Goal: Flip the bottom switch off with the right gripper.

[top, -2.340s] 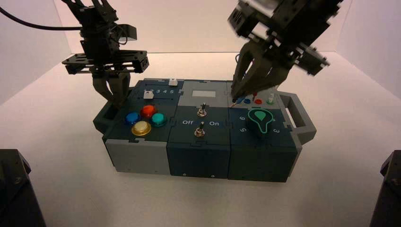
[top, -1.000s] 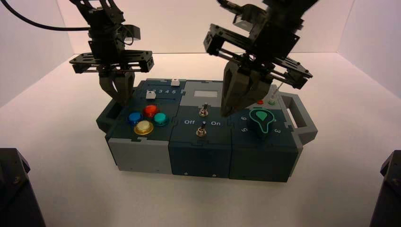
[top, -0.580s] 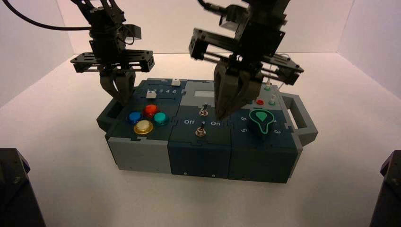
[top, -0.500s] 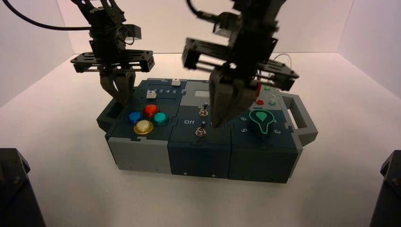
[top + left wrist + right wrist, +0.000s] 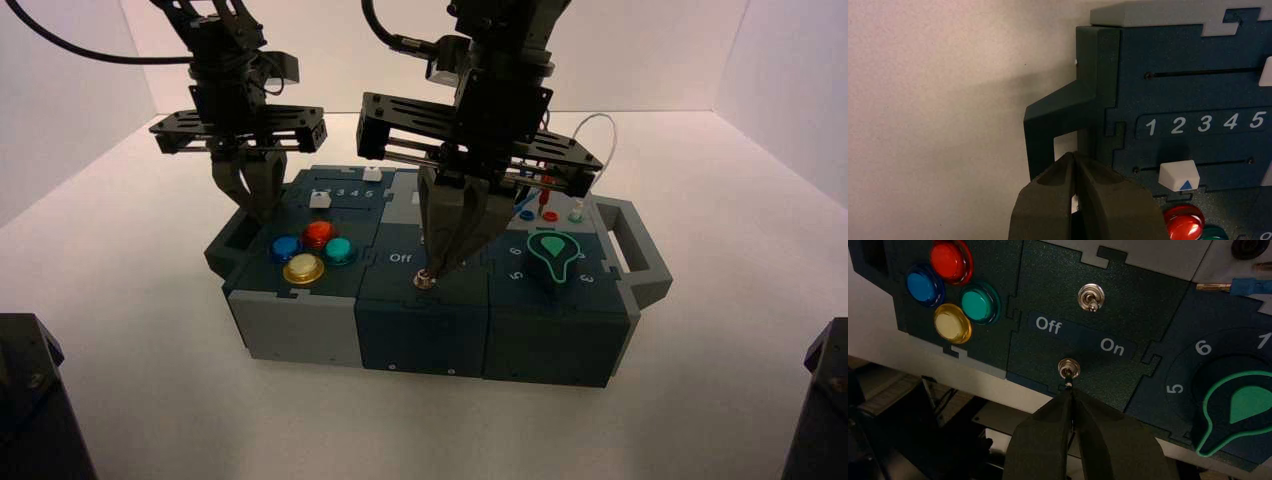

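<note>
Box [image 5: 420, 335] with dark and grey panels sits on the pale desk [image 5: 140, 400], about midway between the desk's left and right edges. You have your right gripper [image 5: 432, 275] over the middle column of the box, down at the bottom switch [image 5: 424, 281], the small silver toggle nearest the box's front edge. Its tapered fingers are pressed together, with their tips right at the end of the switch's thin lever; you cannot tell whether they touch it. In the right wrist view, the lever leans out of its round metal collar toward those fingertips.

White "Off" lettering [image 5: 1048, 325] and "On" lettering [image 5: 1112, 346] lie between this toggle and the top switch [image 5: 1091, 297], a like silver one farther back on the box.

To the left of the switches, you have four round buttons: red [image 5: 319, 234], blue [image 5: 286, 248], green [image 5: 339, 250] and yellow [image 5: 303, 268]. Behind them is the number row "1 2 3 4 5", with a white slider [image 5: 1179, 175] bearing a blue triangle, nearest the 2. To the right of the switches is the green-outlined knob [image 5: 553, 258], and behind it are coloured sockets and wires [image 5: 545, 190].

Your left gripper [image 5: 262, 215] waits over the box's left handle, its fingers also pressed together.
</note>
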